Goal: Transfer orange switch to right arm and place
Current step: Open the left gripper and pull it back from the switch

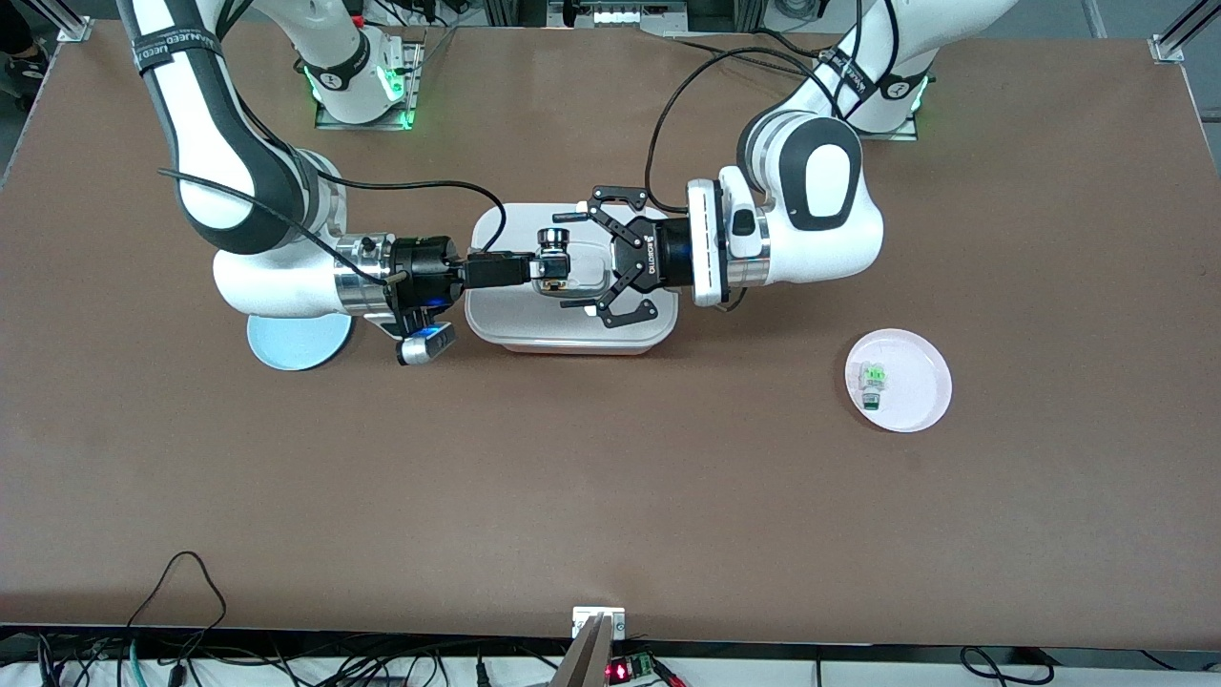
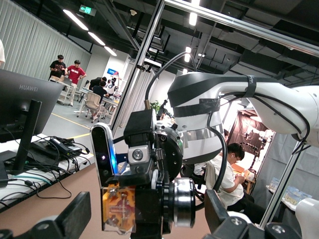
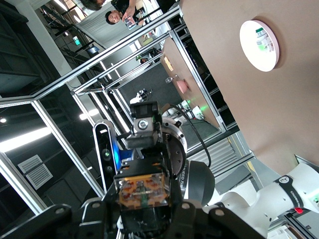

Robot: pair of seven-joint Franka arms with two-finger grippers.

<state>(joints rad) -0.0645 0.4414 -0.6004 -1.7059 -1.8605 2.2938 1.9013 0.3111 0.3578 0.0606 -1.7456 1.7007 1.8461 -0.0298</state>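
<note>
The orange switch [image 1: 551,240], a stubby black part with a silver ring and an orange end, is held in the air over a white tray [image 1: 534,329]. My right gripper [image 1: 539,267], slim and black, is shut on its body. My left gripper [image 1: 572,260] faces it, open, with one linkage finger on each side of the switch and neither touching it. In the left wrist view the switch [image 2: 118,214] sits between my spread left gripper [image 2: 147,221]. In the right wrist view its orange end [image 3: 142,191] faces the camera above my right gripper [image 3: 142,219].
A blue plate [image 1: 296,343] lies partly under the right arm at its end of the table. A pink plate [image 1: 920,396] with a small white-and-green part [image 1: 873,379] lies toward the left arm's end, nearer the front camera than the tray; the plate also shows in the right wrist view [image 3: 259,55].
</note>
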